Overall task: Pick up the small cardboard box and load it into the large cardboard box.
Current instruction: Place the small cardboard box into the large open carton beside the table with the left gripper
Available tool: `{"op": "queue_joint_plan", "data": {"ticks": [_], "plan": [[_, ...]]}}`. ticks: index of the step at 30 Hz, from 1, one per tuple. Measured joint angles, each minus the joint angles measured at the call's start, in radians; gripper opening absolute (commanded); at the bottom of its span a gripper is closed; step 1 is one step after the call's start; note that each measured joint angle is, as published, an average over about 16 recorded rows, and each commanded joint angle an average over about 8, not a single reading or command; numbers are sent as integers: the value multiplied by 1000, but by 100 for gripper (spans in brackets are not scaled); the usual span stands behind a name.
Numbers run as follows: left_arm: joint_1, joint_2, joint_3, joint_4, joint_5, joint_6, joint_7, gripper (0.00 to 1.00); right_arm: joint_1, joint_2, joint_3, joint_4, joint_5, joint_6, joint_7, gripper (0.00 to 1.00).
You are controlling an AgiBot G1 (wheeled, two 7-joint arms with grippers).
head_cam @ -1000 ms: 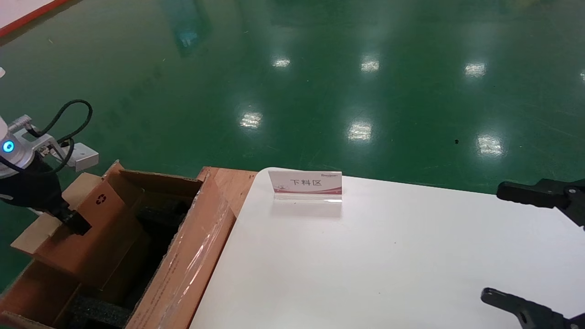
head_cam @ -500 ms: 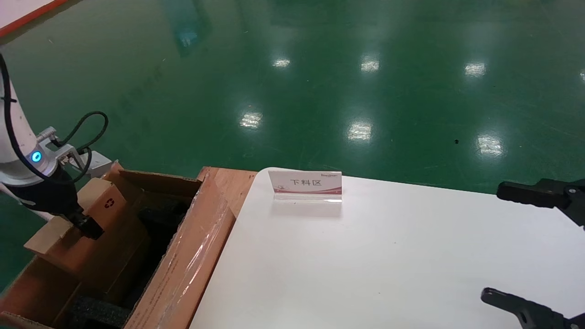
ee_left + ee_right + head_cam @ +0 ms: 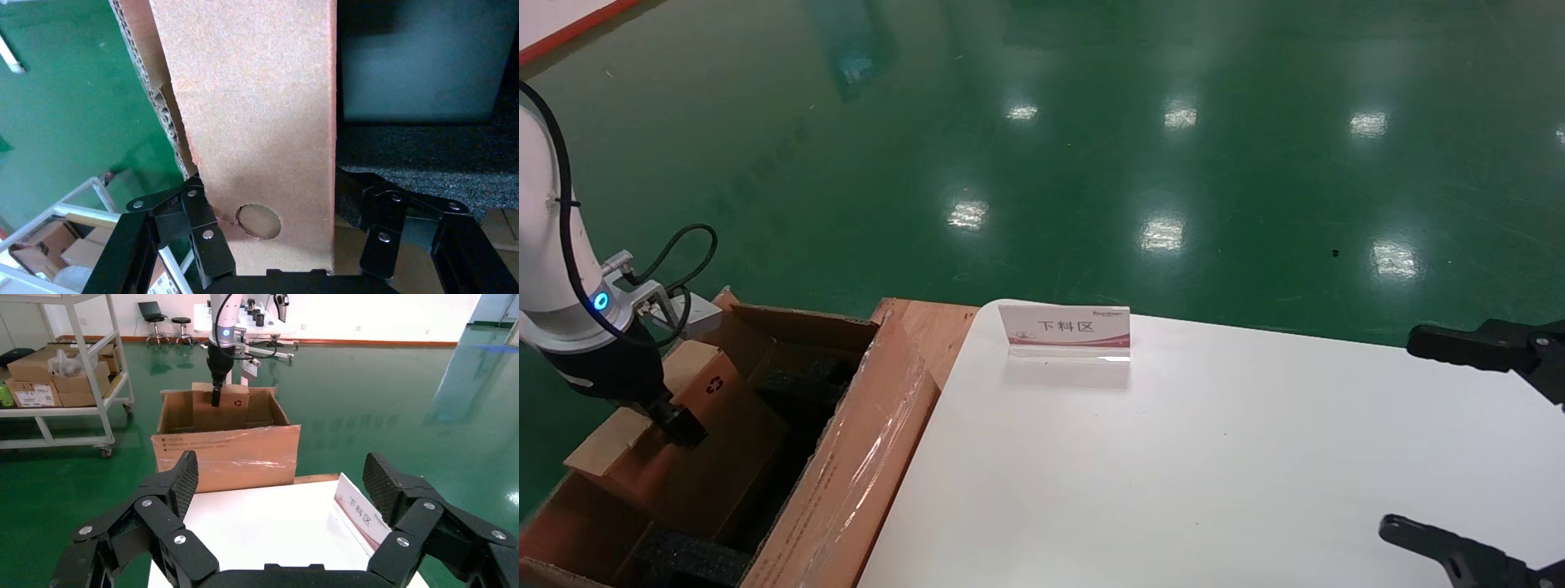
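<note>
At the far left of the head view, the left gripper (image 3: 674, 420) reaches down into the large cardboard box (image 3: 846, 482), its jaws clamped on the small cardboard box (image 3: 695, 408). The left wrist view shows the fingers (image 3: 205, 236) pressed against both sides of the small cardboard box (image 3: 257, 122), which has a round punched disc near the gripped end. The small box sits tilted, partly down inside the open top of the large box, with its recycling symbol (image 3: 713, 385) facing up toward the head camera. Black foam padding (image 3: 695, 559) lines the inside of the large box, and clear glossy tape covers the long flap (image 3: 866, 465) that leans against the white table (image 3: 1214, 474). A strip of wooden board (image 3: 932, 327) shows between the large box and the table's far corner.

On the table, near its far edge, stands a small sign (image 3: 1065, 332) with red and white print. The green floor (image 3: 1091, 147) spreads out behind.

At the right edge, the right gripper (image 3: 1483, 445) hovers over the table with its jaws spread wide apart and nothing between them. Its own wrist view looks across the table toward the large cardboard box (image 3: 225, 450), where the small cardboard box (image 3: 221, 407) stands in the opening. A metal shelf cart (image 3: 61, 373) with cartons stands beyond.
</note>
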Motion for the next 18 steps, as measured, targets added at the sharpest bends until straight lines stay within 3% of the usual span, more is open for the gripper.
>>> {"op": "queue_joint_plan", "data": {"ticks": [1, 2, 18], "plan": [[3, 1, 0, 3, -1, 1, 1, 96, 0, 0, 0, 0, 0, 0, 0, 100], [5, 2, -1, 6, -2, 2, 2, 100, 0, 0, 0, 0, 0, 0, 0, 100], [4, 1, -1, 5, -3, 5, 2, 100, 0, 0, 0, 0, 0, 0, 0, 100]]}}
